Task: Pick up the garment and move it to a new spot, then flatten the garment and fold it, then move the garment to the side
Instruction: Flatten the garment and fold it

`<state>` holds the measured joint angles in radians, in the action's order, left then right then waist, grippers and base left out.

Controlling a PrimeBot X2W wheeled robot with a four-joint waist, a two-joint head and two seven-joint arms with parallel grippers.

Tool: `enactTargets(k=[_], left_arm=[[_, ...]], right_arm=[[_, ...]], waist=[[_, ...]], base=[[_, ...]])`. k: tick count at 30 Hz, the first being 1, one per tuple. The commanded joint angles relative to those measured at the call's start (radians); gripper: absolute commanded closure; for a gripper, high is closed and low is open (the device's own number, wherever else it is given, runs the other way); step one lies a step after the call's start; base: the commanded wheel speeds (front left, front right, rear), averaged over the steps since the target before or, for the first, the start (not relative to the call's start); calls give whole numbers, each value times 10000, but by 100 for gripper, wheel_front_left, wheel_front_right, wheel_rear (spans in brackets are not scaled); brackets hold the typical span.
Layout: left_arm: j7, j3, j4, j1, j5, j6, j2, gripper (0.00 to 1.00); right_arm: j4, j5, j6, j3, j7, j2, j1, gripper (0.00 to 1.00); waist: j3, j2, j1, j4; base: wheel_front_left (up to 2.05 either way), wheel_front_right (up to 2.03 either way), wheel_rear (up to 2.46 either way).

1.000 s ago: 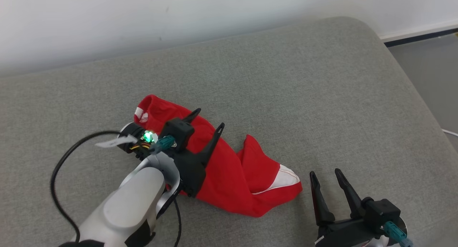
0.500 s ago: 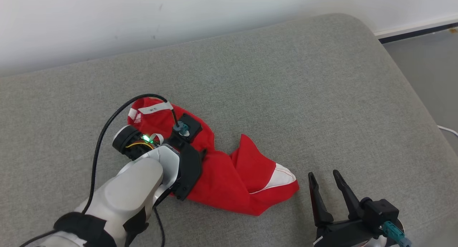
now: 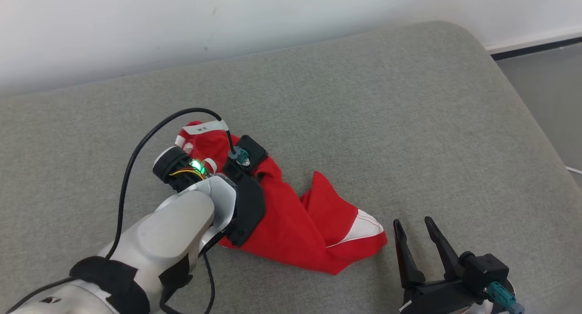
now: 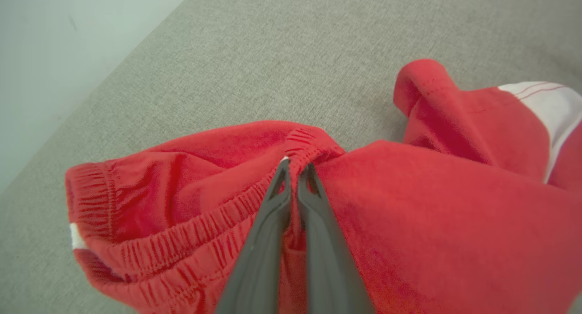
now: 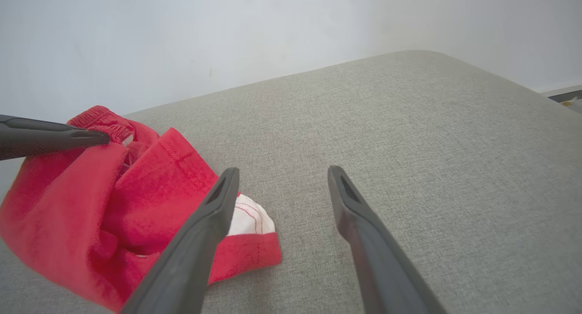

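The garment (image 3: 304,227) is a crumpled pair of red shorts with an elastic waistband and a white side panel, lying on the grey cushion (image 3: 363,100). My left gripper (image 4: 298,166) points down into it and is shut on a fold of the waistband (image 4: 304,143), with red cloth pinched between the fingers. In the right wrist view the left fingers (image 5: 54,136) reach in from the left onto the garment (image 5: 68,200). My right gripper (image 3: 411,223) is open just right of the white panel (image 3: 366,223), above the cushion, with nothing between its fingers (image 5: 195,241).
The cushion's rounded right edge (image 3: 514,91) drops to grey floor (image 3: 550,86). A white wall (image 3: 227,18) runs along the back. A black cable (image 3: 132,164) loops from the left wrist (image 3: 236,191) over the cushion.
The left gripper, open above the garment a second ago, has tipped down into it and shut on the waistband. The cloth has bunched slightly. The right gripper has stayed put.
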<state>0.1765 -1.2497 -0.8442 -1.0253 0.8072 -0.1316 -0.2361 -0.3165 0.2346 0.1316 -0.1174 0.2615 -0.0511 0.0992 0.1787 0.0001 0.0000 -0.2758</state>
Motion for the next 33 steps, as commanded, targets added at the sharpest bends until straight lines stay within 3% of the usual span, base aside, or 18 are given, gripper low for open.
enactTargets(k=[1, 10, 15, 20, 24, 25, 29, 33], left_arm=[[-301, 24, 70, -85, 160, 22, 42, 100], [-2310, 309, 424, -175, 189, 207, 231, 100], [-3891, 891, 1037, 834, 354, 1051, -86, 100], [-4407, 1743, 2278, 2479, 582, 2113, -742, 100], [-4423, 3174, 4114, 4158, 113, 2878, -1272, 100], [-4419, 3759, 4888, 5235, -318, 3102, -1415, 100], [-4423, 4809, 5612, 6937, -798, 3176, -1248, 100], [-4424, 5359, 5399, 8133, -1053, 2902, -928, 100]], right_arm=[[17, -15, -19, 41, 45, 11, -129, 0], [80, -214, -19, 220, 45, 10, -244, 0], [95, -260, -19, 244, 45, 7, -461, 0], [85, -252, -19, 249, 45, 1, -646, 0], [148, -297, -19, 261, 45, 9, -686, 0], [120, -335, -19, 317, 45, 4, -706, 0], [43, -418, -19, 284, 45, 10, -682, 0], [-32, -429, -19, 255, 45, 9, -671, 0]], waist=[[-80, -1, 0, 227], [-353, -1, 0, 1128], [-551, -1, 0, 1624], [-645, -1, 0, 1970], [-620, -1, 0, 2180], [-615, -1, 0, 2265], [-679, -1, 0, 2362], [-791, -1, 0, 2433]], base=[[0, 0, 0], [0, 0, 0], [0, 0, 0], [0, 0, 0], [0, 0, 0], [0, 0, 0], [0, 0, 0], [0, 0, 0]])
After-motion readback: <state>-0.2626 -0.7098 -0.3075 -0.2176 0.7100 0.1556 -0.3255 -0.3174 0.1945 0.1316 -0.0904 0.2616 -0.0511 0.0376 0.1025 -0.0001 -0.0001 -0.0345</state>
